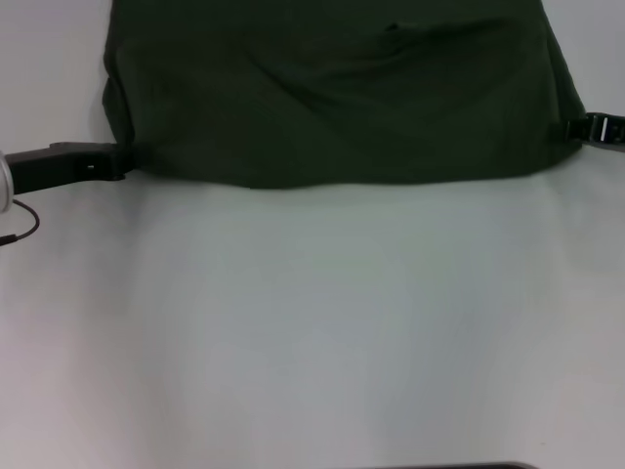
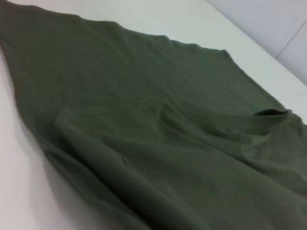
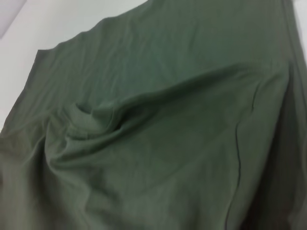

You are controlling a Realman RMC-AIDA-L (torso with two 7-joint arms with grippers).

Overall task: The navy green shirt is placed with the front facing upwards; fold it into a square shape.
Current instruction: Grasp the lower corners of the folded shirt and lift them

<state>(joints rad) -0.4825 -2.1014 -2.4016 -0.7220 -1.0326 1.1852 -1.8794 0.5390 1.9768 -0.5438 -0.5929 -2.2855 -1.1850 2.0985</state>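
Observation:
The navy green shirt (image 1: 332, 98) lies across the far part of the white table (image 1: 312, 322), showing only plain green cloth with soft creases. Its near edge runs between my two grippers. My left gripper (image 1: 125, 156) is at the shirt's near left corner, and the cloth is drawn toward it. At the near right corner, my right gripper (image 1: 576, 127) meets the cloth the same way. The left wrist view shows the shirt (image 2: 153, 134) rising close to the camera, with a small dark opening (image 2: 271, 112). The right wrist view is filled with the shirt (image 3: 158, 134) in folds.
White tabletop stretches between the shirt's near edge and me. A thin cable (image 1: 24, 225) loops beside the left arm at the left border. A dark strip (image 1: 459, 466) shows at the bottom edge of the head view.

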